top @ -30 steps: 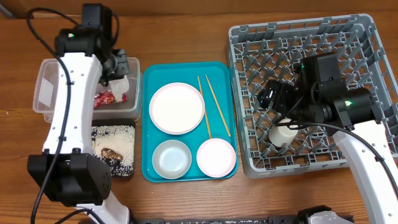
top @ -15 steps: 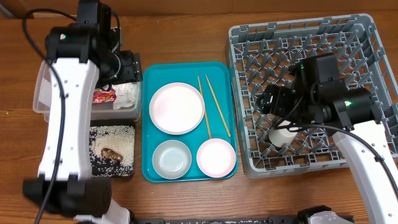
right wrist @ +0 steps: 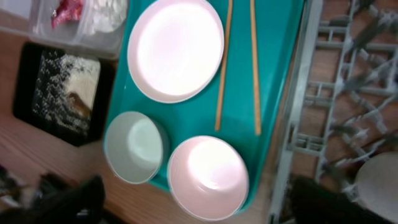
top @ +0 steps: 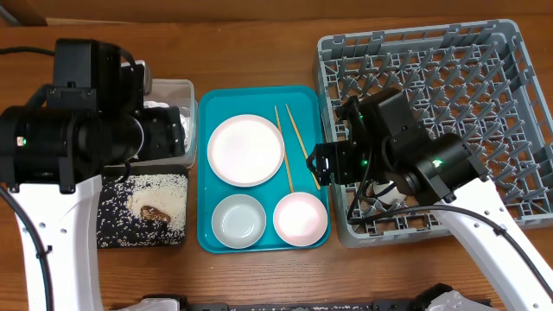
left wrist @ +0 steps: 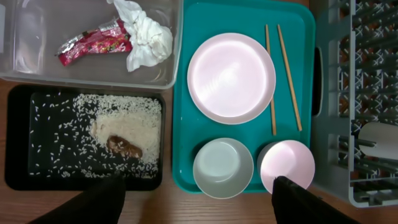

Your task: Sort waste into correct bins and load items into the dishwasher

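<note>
**Both grippers hanging open above the table**

The left gripper (left wrist: 196, 183) is hovering over the table, its fingers spread wide and holding nothing. The right gripper (right wrist: 199, 183) is hovering above the teal plastic serving tray (top: 311, 108), its fingers also far apart and empty.

On that tray a round white plate (left wrist: 231, 78) is lying beside two thin wooden chopsticks (left wrist: 272, 81), with a pale pink and a pale grey-green bowl at the near edge. A red-and-white snack wrapper (left wrist: 93, 45) and a crumpled white tissue (left wrist: 146, 34) are lying together, touching, in the clear rectangular plastic tub (left wrist: 37, 62). Loose white rice (left wrist: 124, 121) and a brown food scrap (left wrist: 124, 146) are sitting in the shallow black rectangular tray (left wrist: 18, 137). A small white cup (left wrist: 379, 138) is resting in the square grey plastic dish rack (top: 484, 78).
</note>
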